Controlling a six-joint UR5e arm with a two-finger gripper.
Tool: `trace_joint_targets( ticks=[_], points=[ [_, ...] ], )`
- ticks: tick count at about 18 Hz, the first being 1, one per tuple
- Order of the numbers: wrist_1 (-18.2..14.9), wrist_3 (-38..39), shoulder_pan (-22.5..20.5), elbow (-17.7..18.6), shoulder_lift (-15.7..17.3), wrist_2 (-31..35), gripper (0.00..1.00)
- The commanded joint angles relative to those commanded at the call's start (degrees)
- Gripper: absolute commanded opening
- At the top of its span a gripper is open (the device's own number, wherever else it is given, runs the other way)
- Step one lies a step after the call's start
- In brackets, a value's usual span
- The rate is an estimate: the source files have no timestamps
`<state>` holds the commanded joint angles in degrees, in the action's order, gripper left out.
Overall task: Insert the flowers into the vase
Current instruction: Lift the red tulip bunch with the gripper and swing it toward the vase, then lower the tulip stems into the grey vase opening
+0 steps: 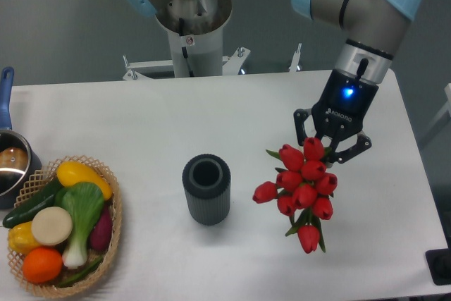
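A bunch of red tulip flowers (301, 187) with short green leaves hangs in the air right of centre, held at its stems by my gripper (331, 144), which is shut on it. The buds point up and toward the camera. The vase (206, 189), a dark grey ribbed cylinder with an open round mouth, stands upright on the white table to the left of the flowers. A gap of bare table separates the nearest bud from the vase's side.
A wicker basket (113, 227) with several vegetables and fruit sits at the front left. A steel pot with a blue handle (6, 82) is at the left edge. The arm's base column (187, 40) stands behind the table.
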<state>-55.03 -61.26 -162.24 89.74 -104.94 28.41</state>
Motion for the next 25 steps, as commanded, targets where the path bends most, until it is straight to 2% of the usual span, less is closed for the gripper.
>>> trace_joint_targets(
  ticks=[6,11,17,22,25],
  points=[
    [1.7,0.1,-2.1,0.2,1.1,-13.5,0.00],
    [1.7,1.7,-1.3,2.7,1.8,-20.0,0.00],
    [1.8,1.6,1.2,8.3,5.8,-21.3,0.03],
    [1.9,1.1,3.8,10.2,6.2,-20.9,0.04],
    [4.0,-0.5,5.2,11.3,5.7,-20.6,0.06]
  ],
)
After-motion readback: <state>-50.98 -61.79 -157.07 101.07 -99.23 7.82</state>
